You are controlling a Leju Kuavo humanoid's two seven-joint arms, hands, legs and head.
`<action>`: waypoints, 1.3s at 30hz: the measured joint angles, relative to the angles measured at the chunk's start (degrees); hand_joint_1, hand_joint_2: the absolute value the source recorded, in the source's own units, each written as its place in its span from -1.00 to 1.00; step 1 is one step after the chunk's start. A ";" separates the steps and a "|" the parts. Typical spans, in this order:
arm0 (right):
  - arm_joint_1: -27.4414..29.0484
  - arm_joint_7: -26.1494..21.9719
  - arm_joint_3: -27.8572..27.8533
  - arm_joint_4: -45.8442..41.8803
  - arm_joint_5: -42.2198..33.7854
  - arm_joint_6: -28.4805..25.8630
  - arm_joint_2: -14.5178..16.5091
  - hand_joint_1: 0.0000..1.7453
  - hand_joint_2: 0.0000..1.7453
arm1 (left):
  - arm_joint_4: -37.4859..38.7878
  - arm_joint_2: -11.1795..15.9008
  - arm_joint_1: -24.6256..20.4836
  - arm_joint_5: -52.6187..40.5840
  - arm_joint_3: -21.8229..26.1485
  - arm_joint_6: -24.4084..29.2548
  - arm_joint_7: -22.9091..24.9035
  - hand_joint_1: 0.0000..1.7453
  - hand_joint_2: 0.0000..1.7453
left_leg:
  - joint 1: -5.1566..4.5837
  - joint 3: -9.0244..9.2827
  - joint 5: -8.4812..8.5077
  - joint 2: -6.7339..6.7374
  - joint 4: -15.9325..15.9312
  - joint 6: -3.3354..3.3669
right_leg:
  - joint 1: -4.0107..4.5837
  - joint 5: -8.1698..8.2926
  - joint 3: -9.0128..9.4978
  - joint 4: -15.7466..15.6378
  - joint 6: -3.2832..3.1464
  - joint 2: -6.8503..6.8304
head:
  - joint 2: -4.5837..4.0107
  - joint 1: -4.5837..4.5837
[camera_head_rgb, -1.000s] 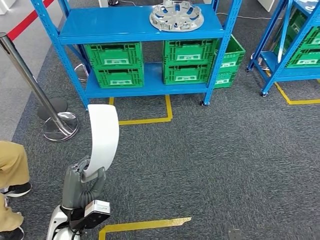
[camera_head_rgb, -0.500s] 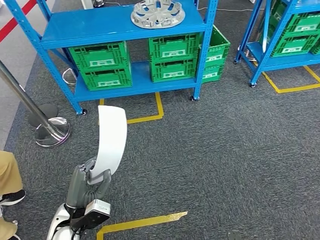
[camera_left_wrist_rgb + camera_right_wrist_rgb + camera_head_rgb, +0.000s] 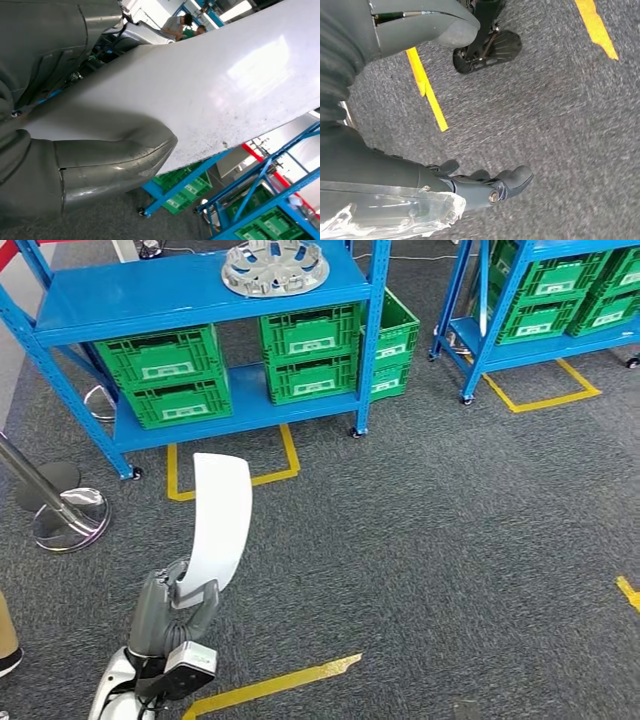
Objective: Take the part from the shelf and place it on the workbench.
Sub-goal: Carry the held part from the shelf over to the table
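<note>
Shelf (image 3: 189, 290) slides left in my head view as I turn away | left hand (image 3: 170, 615) grips white part (image 3: 219, 520) upright, near-left | right hand (image 3: 486, 187) empty, fingers apart | table unseen, carry continues

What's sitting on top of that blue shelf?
A round silver wheel-like part lies flat on the blue shelf. Green crates sit on the level beneath. The shelf's far edge is in view.

Left robot hand (image 3: 172, 610) raised forward, fingers clamped on white curved part (image 3: 219, 520); right robot hand (image 3: 433, 100) hanging, fingers apart.
</note>
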 joint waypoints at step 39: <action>0.78 2.99 -3.32 0.00 0.18 -0.95 -0.92 -1.00 1.00 | 4.43 -4.62 -3.55 1.11 -1.55 -1.54 -3.41 1.00 1.00 | 0.10 -0.02 0.19 4.04 -0.39 -0.20 | -0.76 -1.83 -1.17 4.70 1.76 -4.34 | 0.00 1.31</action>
